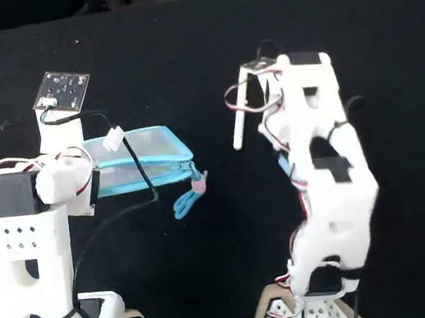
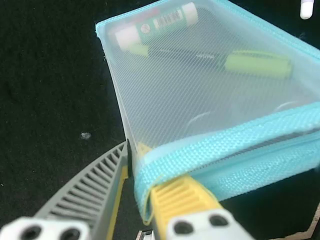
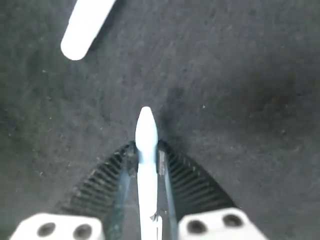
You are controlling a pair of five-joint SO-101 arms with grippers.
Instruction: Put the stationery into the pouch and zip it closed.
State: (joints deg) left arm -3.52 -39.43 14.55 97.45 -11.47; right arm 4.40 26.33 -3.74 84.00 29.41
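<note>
The left gripper (image 2: 134, 154) is nearly closed, pinching one corner of the pouch (image 2: 200, 110) at the end of its zip band, one finger on each side of the mesh. The pouch is held above the black cloth (image 1: 184, 54) in front of the left arm, with its blue strap (image 1: 189, 198) trailing off the far corner toward the right arm. Through the mesh a glue stick (image 2: 160, 22) and a green pen (image 2: 257, 64) show inside, lying near the edge away from the zip. The right gripper (image 3: 146, 150) is closed on a pale blue pen (image 3: 146, 127), whose tip juts out past the fingertips above the cloth. A white pen (image 3: 85, 25) lies on the cloth near it, between the pouch and the right arm.
</note>
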